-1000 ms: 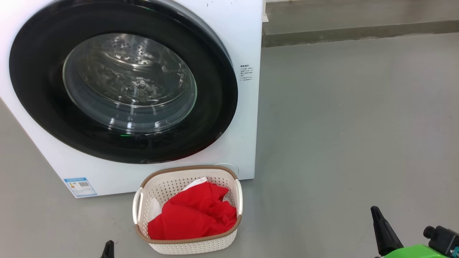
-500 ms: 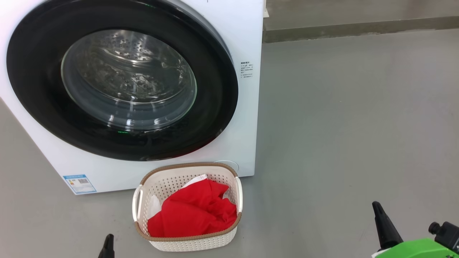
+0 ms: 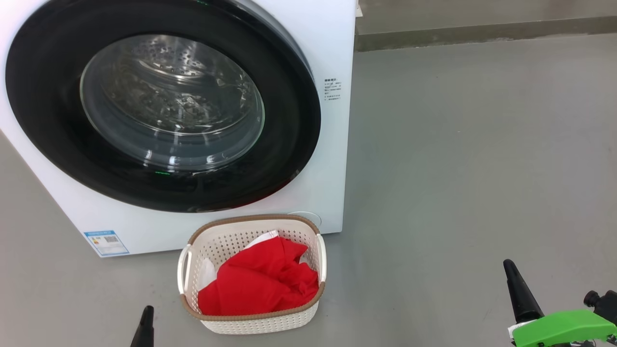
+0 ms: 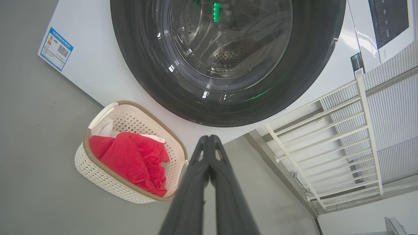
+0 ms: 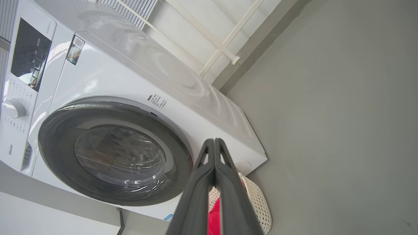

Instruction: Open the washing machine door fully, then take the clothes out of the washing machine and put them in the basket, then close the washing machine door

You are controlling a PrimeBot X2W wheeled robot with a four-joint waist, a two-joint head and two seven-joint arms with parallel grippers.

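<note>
The washing machine [image 3: 332, 159] [image 5: 196, 107] stands on the floor, and the washing machine door [image 3: 164, 101] [image 4: 228, 62] [image 5: 114, 153] lies flat against its front, closed. Through the glass I see bare steel drum. The clothes [image 3: 260, 284] [image 4: 130, 156], red with white parts, lie in the basket [image 3: 250, 325] [image 4: 107, 182] [image 5: 258, 202] just in front of the machine. My left gripper [image 3: 146, 313] [image 4: 209, 140] is shut and holds nothing, low and left of the basket. Off to the lower right, my right gripper [image 3: 508, 266] [image 5: 214, 142] is also shut and holds nothing.
Grey floor stretches to the right of the machine up to a low ledge [image 3: 482, 36] at the back. A white railing [image 4: 326, 140] stands beside the machine. The machine carries a control panel with a dial [image 5: 14, 107].
The head camera has tilted, so the whole picture has slid up a little. Both fingertips reach slightly higher into the head view. Door, basket and clothes have not moved.
</note>
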